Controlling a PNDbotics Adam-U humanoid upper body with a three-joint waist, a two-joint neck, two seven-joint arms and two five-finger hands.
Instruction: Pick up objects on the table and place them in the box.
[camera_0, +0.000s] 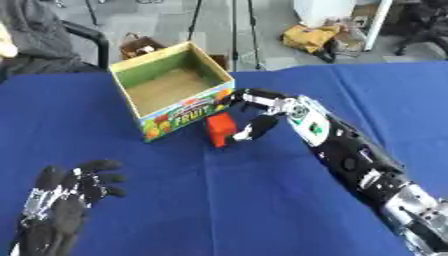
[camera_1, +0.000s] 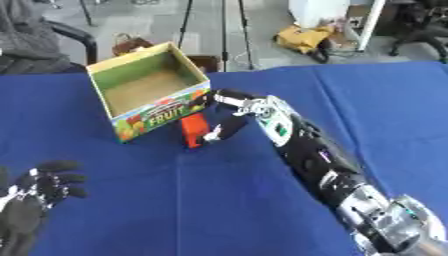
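Pick step: we have the right hand (camera_0: 262, 112) open at the red block (camera_0: 220, 128), not yet gripping it, which sits on the blue surface (camera_0: 245, 200) just beside the box (camera_0: 171, 82). Left hand (camera_0: 66, 197) idle, fingers relaxed. Next we judge: lift clear of the wall, carry over the opening.

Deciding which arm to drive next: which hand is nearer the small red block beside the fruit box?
Right. The right hand is open right beside the small red block; the left hand rests open near the lower left corner, far off.
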